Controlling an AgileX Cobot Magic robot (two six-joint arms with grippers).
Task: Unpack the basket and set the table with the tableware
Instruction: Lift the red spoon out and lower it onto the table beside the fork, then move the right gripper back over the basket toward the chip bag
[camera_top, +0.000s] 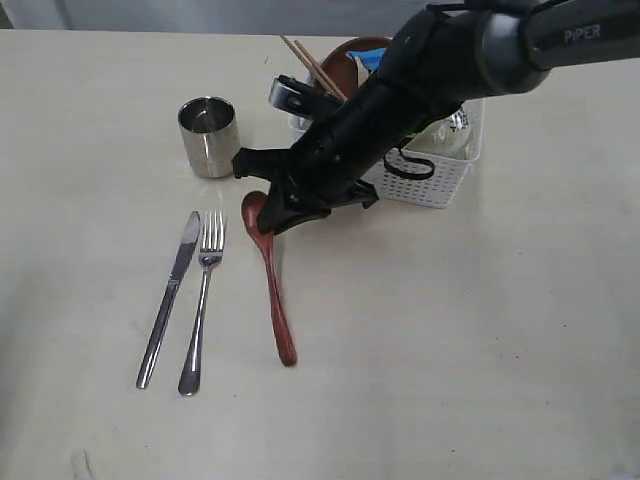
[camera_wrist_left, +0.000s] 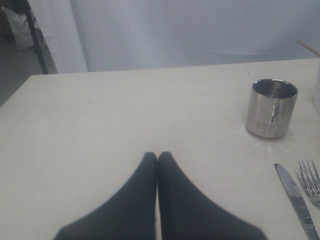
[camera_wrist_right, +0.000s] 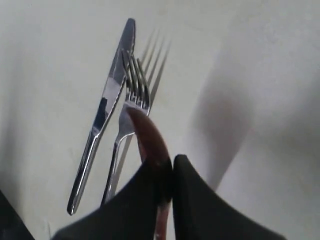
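A reddish-brown wooden spoon (camera_top: 275, 295) lies to the right of the steel fork (camera_top: 203, 300) and knife (camera_top: 170, 295) on the cream table (camera_top: 450, 350). My right gripper (camera_top: 268, 222) reaches across from the white basket (camera_top: 430, 178) and is shut on the spoon's bowl end. In the right wrist view the spoon (camera_wrist_right: 147, 135) runs between the closed fingers of that gripper (camera_wrist_right: 171, 162), with the fork (camera_wrist_right: 131, 100) and knife (camera_wrist_right: 107, 107) beyond. My left gripper (camera_wrist_left: 158, 155) is shut and empty over bare table, short of the steel cup (camera_wrist_left: 271, 107).
The steel cup (camera_top: 207, 135) stands behind the cutlery. Wooden chopsticks (camera_top: 315, 68), a brown plate (camera_top: 350, 52) and a blue bag (camera_top: 372, 60) stick out of the basket, mostly hidden by the right arm.
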